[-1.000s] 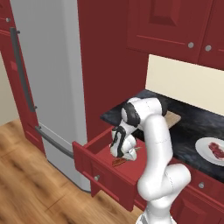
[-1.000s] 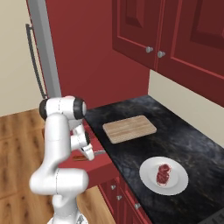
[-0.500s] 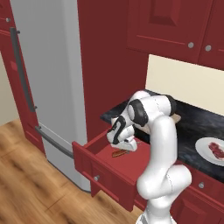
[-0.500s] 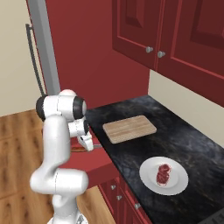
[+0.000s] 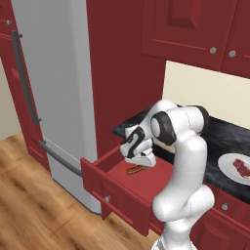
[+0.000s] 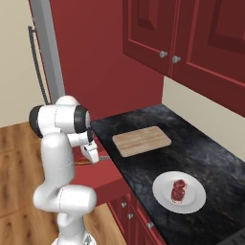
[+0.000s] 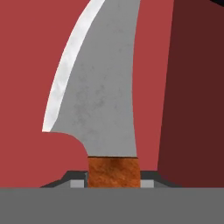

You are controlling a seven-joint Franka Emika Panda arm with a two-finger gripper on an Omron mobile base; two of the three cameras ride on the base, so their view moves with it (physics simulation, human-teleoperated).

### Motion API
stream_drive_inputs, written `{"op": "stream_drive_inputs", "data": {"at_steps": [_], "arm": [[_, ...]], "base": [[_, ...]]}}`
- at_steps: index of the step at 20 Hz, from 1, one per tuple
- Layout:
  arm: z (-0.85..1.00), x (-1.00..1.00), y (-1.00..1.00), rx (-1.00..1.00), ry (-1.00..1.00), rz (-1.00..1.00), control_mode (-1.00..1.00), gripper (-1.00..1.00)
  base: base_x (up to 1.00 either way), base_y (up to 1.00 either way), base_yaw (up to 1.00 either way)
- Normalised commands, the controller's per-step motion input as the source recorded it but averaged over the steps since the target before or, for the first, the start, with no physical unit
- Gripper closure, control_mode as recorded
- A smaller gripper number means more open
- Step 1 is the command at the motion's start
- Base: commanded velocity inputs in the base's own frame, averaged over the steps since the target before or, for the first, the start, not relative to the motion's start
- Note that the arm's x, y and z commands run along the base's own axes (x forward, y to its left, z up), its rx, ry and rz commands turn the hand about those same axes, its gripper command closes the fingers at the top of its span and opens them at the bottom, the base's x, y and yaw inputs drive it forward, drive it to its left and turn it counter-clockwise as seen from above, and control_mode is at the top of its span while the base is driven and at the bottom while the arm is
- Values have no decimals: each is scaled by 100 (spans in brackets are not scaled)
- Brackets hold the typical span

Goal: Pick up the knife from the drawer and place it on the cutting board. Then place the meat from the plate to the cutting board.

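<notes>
Step one, grasp phase: jaws closed on the knife [image 7: 98, 109] handle, knife low inside the open drawer [image 5: 114, 183]. Next move likely needs a straight lift clear of the drawer, then a carry to the board [image 6: 141, 140] on the black counter above the drawer.

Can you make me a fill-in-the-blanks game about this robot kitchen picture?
1. The tool is shut on the handle of the ____.
2. The meat lies on the white ____.
3. Nothing lies on the wooden cutting ____ yet.
4. The drawer under the black counter is pulled ____.

Missing words: knife; plate; board; open.
</notes>
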Motion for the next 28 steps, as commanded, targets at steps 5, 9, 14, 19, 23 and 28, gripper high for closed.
{"op": "stream_drive_inputs", "data": {"at_steps": [5,9,14,19,23,28], "arm": [[28,-33,18,-1,0,0,-100,100],[26,-22,41,-3,0,0,-100,100],[26,-13,35,-2,0,0,-100,100],[28,-20,47,-3,4,0,-100,100],[28,-18,62,-8,7,0,-100,100],[35,-20,45,-12,4,0,-100,100]], "base": [[0,0,0],[0,0,0],[0,0,0],[0,0,0],[0,0,0],[0,0,0]]}}
